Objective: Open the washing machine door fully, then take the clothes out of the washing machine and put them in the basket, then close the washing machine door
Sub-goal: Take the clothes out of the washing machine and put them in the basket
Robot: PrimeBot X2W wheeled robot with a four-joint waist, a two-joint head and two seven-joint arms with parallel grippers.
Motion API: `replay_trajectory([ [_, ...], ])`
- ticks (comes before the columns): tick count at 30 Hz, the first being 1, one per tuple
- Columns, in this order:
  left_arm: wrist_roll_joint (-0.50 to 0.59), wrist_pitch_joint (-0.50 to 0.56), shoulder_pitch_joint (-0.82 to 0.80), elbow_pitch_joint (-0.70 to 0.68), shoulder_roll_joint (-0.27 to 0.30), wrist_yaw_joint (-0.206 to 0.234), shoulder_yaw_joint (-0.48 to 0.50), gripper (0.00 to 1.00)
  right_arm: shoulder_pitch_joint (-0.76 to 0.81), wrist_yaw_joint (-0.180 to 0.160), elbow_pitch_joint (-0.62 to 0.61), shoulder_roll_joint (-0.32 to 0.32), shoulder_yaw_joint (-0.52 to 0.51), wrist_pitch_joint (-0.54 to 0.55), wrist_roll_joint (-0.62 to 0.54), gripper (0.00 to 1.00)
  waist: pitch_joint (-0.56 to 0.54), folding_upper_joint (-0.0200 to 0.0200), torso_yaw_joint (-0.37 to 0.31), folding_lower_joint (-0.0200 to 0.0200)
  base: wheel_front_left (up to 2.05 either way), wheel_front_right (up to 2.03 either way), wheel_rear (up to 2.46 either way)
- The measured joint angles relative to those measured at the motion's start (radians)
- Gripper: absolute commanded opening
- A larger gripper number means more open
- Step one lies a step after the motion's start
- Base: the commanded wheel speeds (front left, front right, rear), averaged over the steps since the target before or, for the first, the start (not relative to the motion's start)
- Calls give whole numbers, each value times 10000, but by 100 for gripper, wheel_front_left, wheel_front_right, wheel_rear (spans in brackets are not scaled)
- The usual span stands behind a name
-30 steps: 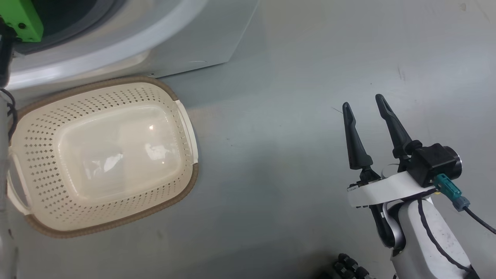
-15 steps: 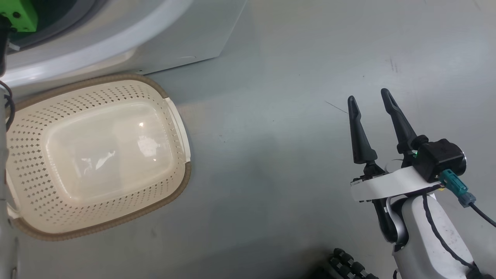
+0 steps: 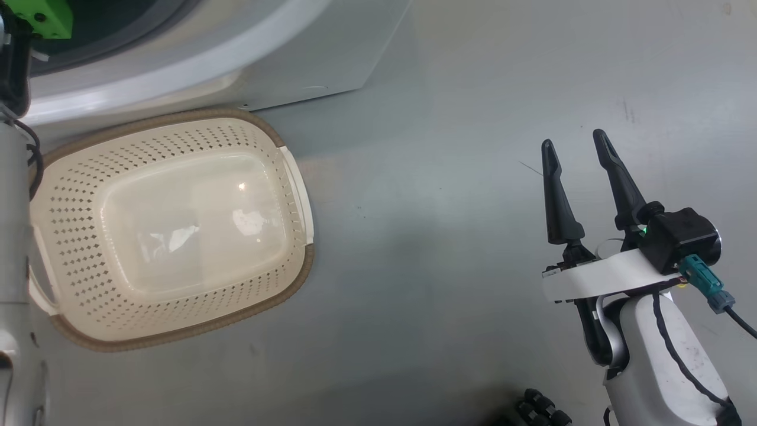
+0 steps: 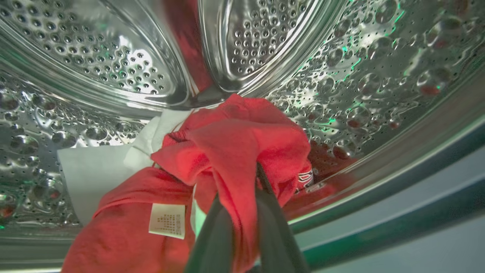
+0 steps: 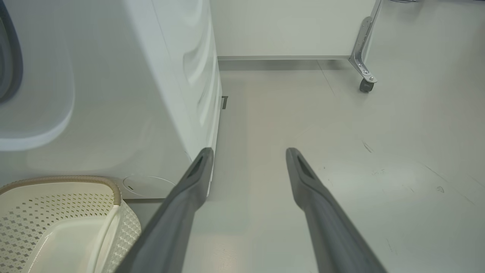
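Seen from the head, the basket (image 3: 77, 195) sits empty on the grey floor (image 3: 443, 236), just in front of the white washing machine (image 3: 248, 65). The right gripper (image 3: 572, 139) hangs well apart to the right, its two dark fingers spread and holding nothing.

From the left wrist, inside the steel drum (image 4: 113, 68), the left gripper (image 4: 238, 193) is clenched on a fold of the red clothes (image 4: 235, 140). The clothes lie bunched low in the drum, with white trim to one side and a small white label (image 4: 166, 221) showing. The fingertips are buried in the cloth.

From the right wrist, the idle gripper's fingers stand wide over bare floor, alongside the machine's corner. A corner of the basket sits at the lower left, and a caster (image 5: 365, 85) stands in the distance.

With an arm working in the drum, the door is evidently open, though how far cannot be told. The task appears to be at the first pull: nothing has reached the basket. What is left is lifting the bundle out, dropping it in, checking the drum for more garments, and shutting the door.
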Motion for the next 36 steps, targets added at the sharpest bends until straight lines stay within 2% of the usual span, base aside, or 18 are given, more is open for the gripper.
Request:
replay_trajectory([
  [8,-341,-1350,639,-148,-531,10,222,0,1,2,-17,-111,-157,0,-155,100,-160,0,478,0,0,0,0],
  [23,-322,-3806,2501,-796,-882,12,301,0,18,40,215,-153,-219,-2,-316,100,-912,0,1152,0,0,0,0],
  [36,-192,-3956,4626,-1584,-1471,6,23,0,555,40,489,-270,-389,-2,-487,100,-2000,0,1678,0,0,0,0],
])
